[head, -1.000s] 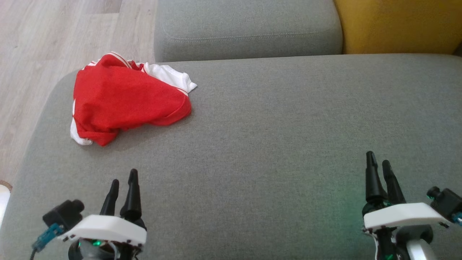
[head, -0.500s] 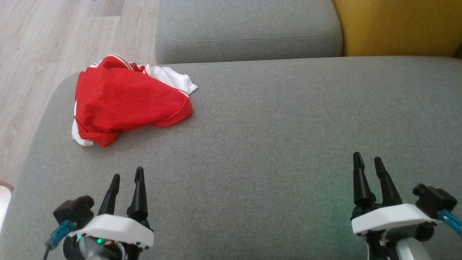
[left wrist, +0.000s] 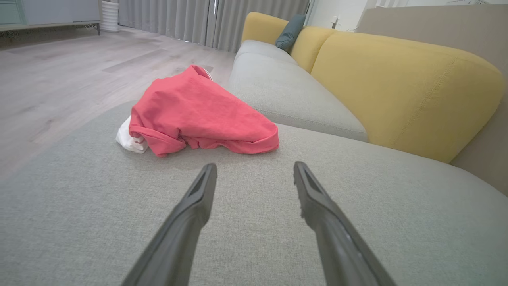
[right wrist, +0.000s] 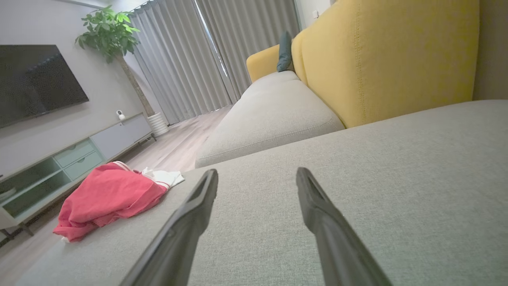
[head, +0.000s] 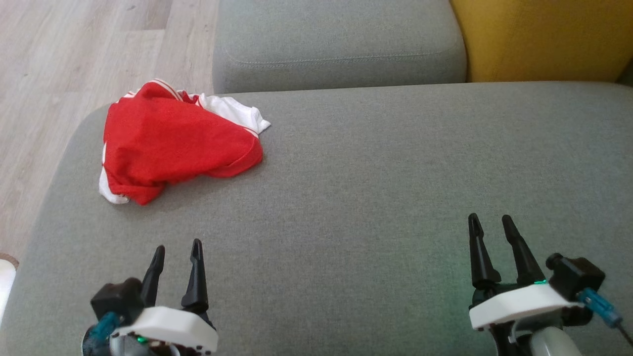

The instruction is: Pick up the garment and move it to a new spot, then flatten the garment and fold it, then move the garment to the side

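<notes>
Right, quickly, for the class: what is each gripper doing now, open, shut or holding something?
Left gripper: open, holding nothing, short of the red garment.
Right gripper: open, holding nothing, above the grey cushion.

One garment (head: 173, 143), two tools (head: 178, 244) (head: 490, 216)

Pretty normal living room here: a big grey sofa (head: 395, 163) with mustard yellow back cushions (right wrist: 389, 55) and a small teal pillow (right wrist: 284, 51) at the far end, on a pale wood-look floor (head: 74, 54). Long grey curtains (right wrist: 222, 51) cover the far wall. Along the side wall a dark TV (right wrist: 35, 83) hangs above a low cabinet (right wrist: 79, 149), with a leafy plant (right wrist: 107, 33) in a white ribbed pot (right wrist: 158, 124) in the corner.
</notes>
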Robot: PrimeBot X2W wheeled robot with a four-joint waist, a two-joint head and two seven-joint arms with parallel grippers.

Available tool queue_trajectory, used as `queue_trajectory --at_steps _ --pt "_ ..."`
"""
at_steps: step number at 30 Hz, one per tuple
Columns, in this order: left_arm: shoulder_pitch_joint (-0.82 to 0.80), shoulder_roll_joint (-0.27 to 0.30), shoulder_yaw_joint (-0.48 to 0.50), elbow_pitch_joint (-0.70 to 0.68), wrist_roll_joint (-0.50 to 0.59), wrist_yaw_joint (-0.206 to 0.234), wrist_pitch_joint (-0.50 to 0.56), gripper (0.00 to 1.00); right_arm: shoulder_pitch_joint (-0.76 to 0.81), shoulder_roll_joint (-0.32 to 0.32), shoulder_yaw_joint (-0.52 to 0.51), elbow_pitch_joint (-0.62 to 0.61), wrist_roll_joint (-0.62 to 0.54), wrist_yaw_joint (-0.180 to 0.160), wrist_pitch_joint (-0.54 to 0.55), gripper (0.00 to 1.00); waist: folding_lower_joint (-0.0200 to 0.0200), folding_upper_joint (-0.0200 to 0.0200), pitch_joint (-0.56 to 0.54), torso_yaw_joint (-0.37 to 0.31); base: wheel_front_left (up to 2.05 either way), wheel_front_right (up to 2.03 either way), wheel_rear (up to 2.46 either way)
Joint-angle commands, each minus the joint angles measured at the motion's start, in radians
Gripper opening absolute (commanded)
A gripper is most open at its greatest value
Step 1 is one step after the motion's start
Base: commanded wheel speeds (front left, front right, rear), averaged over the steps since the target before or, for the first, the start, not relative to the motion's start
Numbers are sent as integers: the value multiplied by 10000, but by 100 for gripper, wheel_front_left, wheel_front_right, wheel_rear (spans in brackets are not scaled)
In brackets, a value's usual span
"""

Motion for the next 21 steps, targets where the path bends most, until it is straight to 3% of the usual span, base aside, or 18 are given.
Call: queue_trajectory --at_steps 1,21 --pt "-263 128 177 -410 388 91 -166 100 -216 -78 228 -273 -415 62 -221 100 0 0 -16 3 0 0 0" --pt "-18 68 117 -477 2500 283 -750 100 -268 -91 445 -202 -2818 75 -811 100 0 0 -69 16 0 0 0"
